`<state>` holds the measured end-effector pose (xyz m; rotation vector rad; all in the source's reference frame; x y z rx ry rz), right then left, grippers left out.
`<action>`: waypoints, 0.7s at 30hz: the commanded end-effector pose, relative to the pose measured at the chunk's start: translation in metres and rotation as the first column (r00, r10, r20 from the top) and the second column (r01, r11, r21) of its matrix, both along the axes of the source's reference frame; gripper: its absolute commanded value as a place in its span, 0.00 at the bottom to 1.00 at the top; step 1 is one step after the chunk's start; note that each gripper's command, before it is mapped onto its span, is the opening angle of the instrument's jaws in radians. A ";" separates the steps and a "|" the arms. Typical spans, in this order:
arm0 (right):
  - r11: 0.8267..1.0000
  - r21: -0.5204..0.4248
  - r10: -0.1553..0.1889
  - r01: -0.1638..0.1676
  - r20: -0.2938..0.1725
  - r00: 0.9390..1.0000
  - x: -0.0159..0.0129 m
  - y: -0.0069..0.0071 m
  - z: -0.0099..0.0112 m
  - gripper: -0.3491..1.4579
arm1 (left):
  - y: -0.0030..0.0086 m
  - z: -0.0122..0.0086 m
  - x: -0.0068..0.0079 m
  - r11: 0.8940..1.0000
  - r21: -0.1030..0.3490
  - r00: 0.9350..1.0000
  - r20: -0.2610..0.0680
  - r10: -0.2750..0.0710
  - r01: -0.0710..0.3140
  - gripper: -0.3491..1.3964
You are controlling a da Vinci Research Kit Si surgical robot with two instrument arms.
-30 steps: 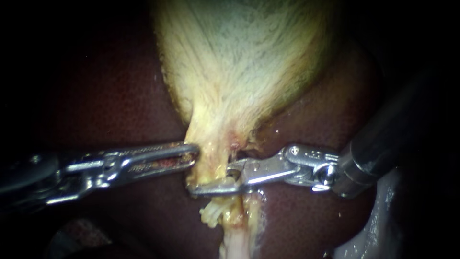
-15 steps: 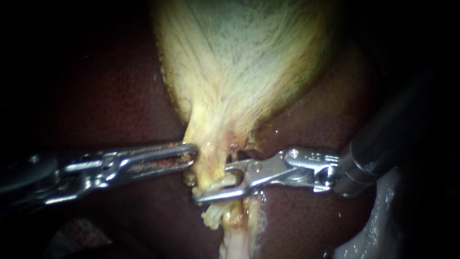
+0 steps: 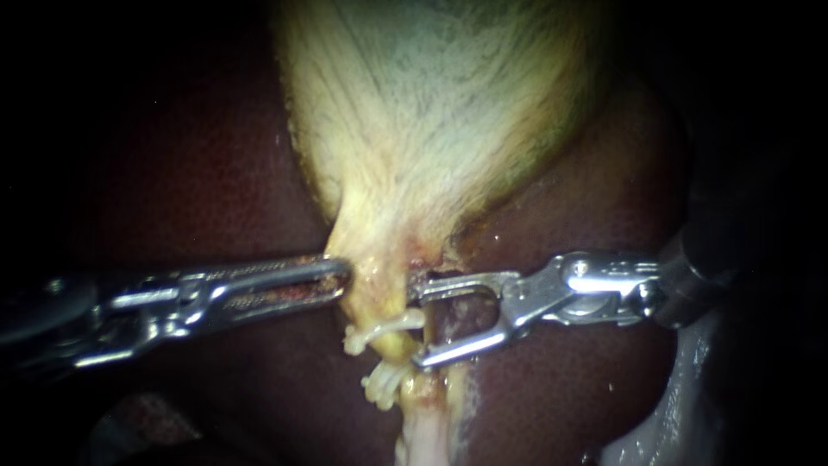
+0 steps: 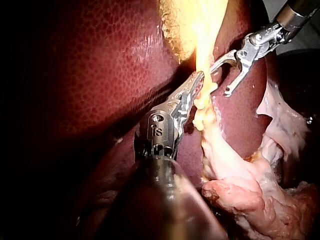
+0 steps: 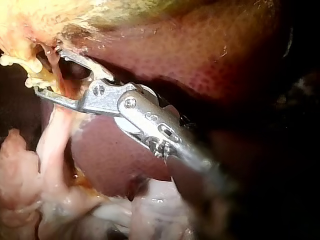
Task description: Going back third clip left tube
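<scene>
The left instrument (image 3: 345,274) has its end effector clenched on the narrow neck of the gallbladder (image 3: 431,112), over the liver (image 3: 190,173). Below the neck, the tube (image 3: 395,354) carries two white clips, an upper clip (image 3: 379,330) and a lower clip (image 3: 379,386). The right instrument (image 3: 420,321) has its end effector released, spread wide and empty, just beside the upper clip.

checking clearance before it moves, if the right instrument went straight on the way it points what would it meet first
Probably the pale tube with the white clip, right ahead of the right instrument; the left instrument lies beyond. Depth is unclear, so it might miss.
</scene>
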<state>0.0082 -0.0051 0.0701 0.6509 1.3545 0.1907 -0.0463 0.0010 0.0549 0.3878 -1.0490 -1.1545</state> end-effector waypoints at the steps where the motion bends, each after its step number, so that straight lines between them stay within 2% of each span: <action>1: 1.000 -0.013 0.006 -0.006 -0.003 1.000 -0.0004 0.0002 -0.0003 0.51 | 0.0000 0.0000 0.0000 1.000 0.000 1.000 -0.001 -0.001 0.001 0.00; 5: 0.996 -0.084 0.017 -0.018 -0.009 1.000 -0.0021 0.0013 -0.0015 0.52 | 0.0001 0.0002 0.0000 1.000 0.000 1.000 0.000 -0.001 0.001 0.00; 10: 0.991 -0.131 0.027 -0.028 -0.015 1.000 -0.0038 0.0025 -0.0027 0.52 | 0.0001 0.0003 0.0001 1.000 0.000 1.000 0.000 0.000 0.000 0.00; 16: 0.988 -0.150 0.026 -0.030 -0.024 0.999 -0.0046 0.0025 -0.0032 0.52 | 0.0003 0.0009 0.0000 1.000 -0.001 1.000 -0.001 0.000 0.000 0.00; 21: 0.988 -0.149 0.029 -0.033 -0.024 0.999 -0.0045 0.0021 -0.0037 0.52 | 0.0006 0.0027 -0.0006 1.000 -0.007 1.000 0.000 -0.003 0.003 0.00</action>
